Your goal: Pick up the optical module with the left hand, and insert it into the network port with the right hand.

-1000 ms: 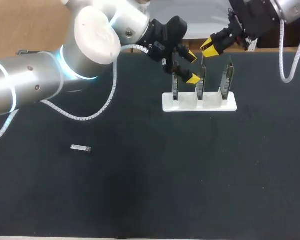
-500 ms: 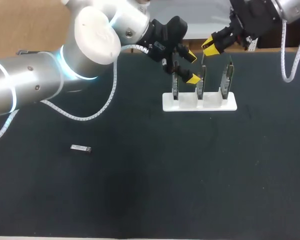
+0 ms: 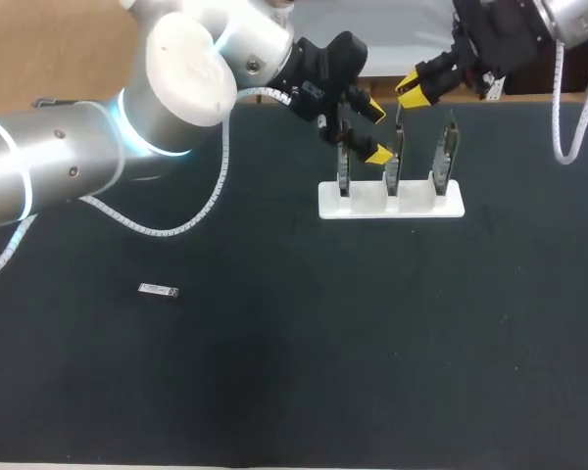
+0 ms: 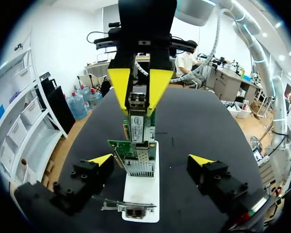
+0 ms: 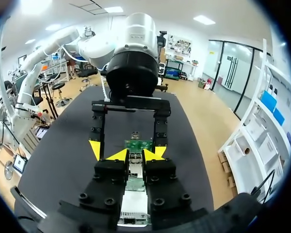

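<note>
The optical module point(image 3: 159, 290) lies flat on the dark counter point(image 3: 323, 372), well apart from both arms, at about 8 o'clock from the white stand point(image 3: 372, 208). The left gripper point(image 3: 374, 131) hangs at the stand's 12 o'clock, fingers released wide and holding nothing. The right gripper point(image 3: 410, 90), at the stand's 1 o'clock, has its fingers clenched on another optical module at the top of the middle card point(image 4: 137, 127).

A table point(image 3: 372, 372) covered in black is seen, and a white stand point(image 3: 413, 206) is set on it, near the far edge
</note>
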Controlling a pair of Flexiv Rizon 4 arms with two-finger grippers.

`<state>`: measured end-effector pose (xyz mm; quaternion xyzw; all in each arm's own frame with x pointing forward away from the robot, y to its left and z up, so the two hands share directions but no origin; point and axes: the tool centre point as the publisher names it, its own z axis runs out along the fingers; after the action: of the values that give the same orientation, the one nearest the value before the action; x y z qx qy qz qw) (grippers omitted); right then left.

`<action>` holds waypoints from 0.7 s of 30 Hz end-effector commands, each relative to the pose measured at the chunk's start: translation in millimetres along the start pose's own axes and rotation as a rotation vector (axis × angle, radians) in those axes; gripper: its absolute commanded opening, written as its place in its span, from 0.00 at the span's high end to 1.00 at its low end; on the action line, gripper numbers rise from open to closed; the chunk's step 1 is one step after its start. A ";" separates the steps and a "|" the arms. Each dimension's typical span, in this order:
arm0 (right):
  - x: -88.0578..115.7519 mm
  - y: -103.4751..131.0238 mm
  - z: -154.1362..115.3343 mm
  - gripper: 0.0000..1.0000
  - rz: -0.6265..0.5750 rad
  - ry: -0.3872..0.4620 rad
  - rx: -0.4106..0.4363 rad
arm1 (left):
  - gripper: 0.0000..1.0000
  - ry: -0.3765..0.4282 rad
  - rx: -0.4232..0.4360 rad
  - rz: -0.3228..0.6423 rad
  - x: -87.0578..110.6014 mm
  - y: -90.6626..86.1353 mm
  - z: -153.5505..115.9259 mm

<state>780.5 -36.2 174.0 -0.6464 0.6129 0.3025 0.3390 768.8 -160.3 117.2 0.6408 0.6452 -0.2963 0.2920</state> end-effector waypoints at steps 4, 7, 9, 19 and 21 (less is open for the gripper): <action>-0.4 4.4 -0.2 1.00 0.000 0.000 0.003 | 0.00 0.005 0.003 -0.001 -1.0 1.9 0.7; -0.4 4.8 0.7 1.00 -0.001 0.000 -0.001 | 0.00 0.005 0.003 -0.001 -1.0 1.9 0.7; -0.4 5.0 1.1 1.00 0.000 0.000 -0.003 | 0.00 0.005 0.003 -0.001 -1.0 1.9 0.7; 2.0 6.4 3.1 1.00 0.008 0.008 -0.010 | 0.00 0.005 0.003 -0.001 -1.0 1.9 0.7; 2.2 6.9 3.4 1.00 0.011 0.009 -0.012 | 0.00 0.005 0.003 -0.001 -1.0 1.9 0.7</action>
<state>774.6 -35.4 169.6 -0.6465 0.6152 0.3057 0.3317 768.8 -160.3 117.2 0.6408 0.6452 -0.2963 0.2920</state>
